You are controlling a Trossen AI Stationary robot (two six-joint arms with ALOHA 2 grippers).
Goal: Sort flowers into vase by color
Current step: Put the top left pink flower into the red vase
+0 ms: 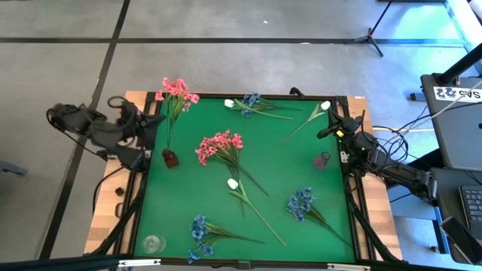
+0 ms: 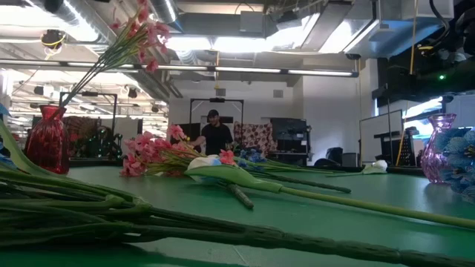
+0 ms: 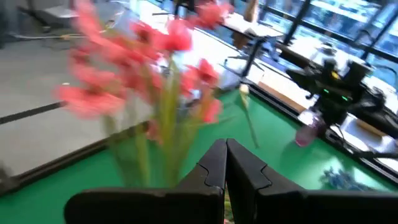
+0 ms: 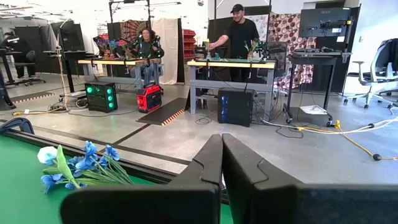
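Tipping threatens the red vase (image 1: 170, 158): its pink sprig (image 1: 177, 92) leans outward. Your closed, empty left gripper (image 1: 154, 123) sits just beside that vase, so you could knock it.

One pink sprig (image 1: 177, 94) stands tilted in the red vase (image 1: 170, 158); another (image 1: 220, 146) lies mid-mat. Blue sprigs (image 1: 302, 203) lie at the near side and far edge, white buds (image 1: 233, 184) between, one at the far right corner

Left end effector (image 1: 154, 124) at table (image 1: 279, 162) left edge; vase (image 1: 170, 158) just beside it, one sprig (image 1: 177, 94) standing in vase. Second vase (image 1: 322, 159) near right end effector (image 1: 337, 129) at opposite edge. Remaining sprigs (image 1: 220, 147) lie flat between both end effectors.
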